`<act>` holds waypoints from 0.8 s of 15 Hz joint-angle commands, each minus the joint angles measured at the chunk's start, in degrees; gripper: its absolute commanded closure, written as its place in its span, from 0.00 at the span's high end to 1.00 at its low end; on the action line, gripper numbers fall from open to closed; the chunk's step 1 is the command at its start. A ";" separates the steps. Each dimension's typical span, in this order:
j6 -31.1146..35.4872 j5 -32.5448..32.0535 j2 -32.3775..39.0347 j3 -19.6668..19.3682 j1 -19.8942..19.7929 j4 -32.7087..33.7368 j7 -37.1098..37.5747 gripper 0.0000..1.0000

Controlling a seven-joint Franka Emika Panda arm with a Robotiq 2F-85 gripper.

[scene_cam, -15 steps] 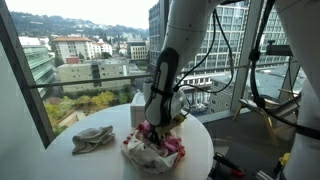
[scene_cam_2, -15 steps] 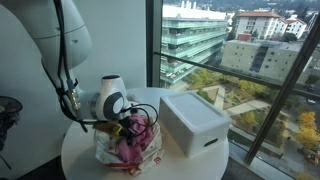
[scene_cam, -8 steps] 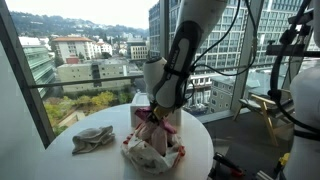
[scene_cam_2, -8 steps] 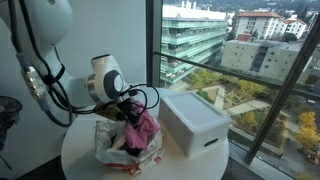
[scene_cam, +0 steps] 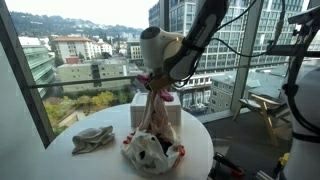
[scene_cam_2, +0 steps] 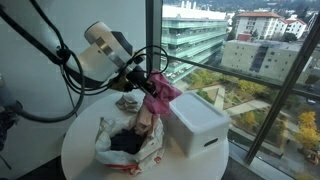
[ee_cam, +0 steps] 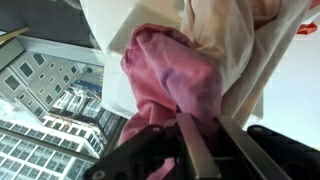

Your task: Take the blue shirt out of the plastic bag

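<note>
**Item 1.** Pink and cream cloth garment. No plainly blue shirt shows, so this is what you have hold of. It hangs in a long bunch straight down from the claw, its long axis close to upright. Its top end is pinched, and its lower end appears to reach the mouth of the bag.

**Item 2.** Claw, held well above the bench. In the wrist view its fingers are drawn close together, clamped on a pink fold.

**Item 3.** Crumpled translucent plastic bag. It sits on the round white bench directly beneath the claw. A dark mass lies inside; you cannot tell what it is.

**Item 4.** White rectangular box, just beside the bag.

**Item 5.** Grey crumpled rag, lying apart from the bag on the bench.

**Note.** The garment lies below the claw and in line with the bag. By judgement, your coming move is to stop the lift at about this height, with the tail still in the bag.
</note>
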 commanded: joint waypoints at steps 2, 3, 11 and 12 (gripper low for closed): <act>-5.42 -11.66 5.61 15.80 -15.65 7.19 13.60 0.12; -6.99 -16.46 6.96 19.22 -19.12 8.79 18.41 0.12; -18.51 -27.22 15.45 35.20 -35.58 15.87 32.59 0.12; -18.94 -28.53 16.08 35.90 -36.46 16.22 33.84 0.12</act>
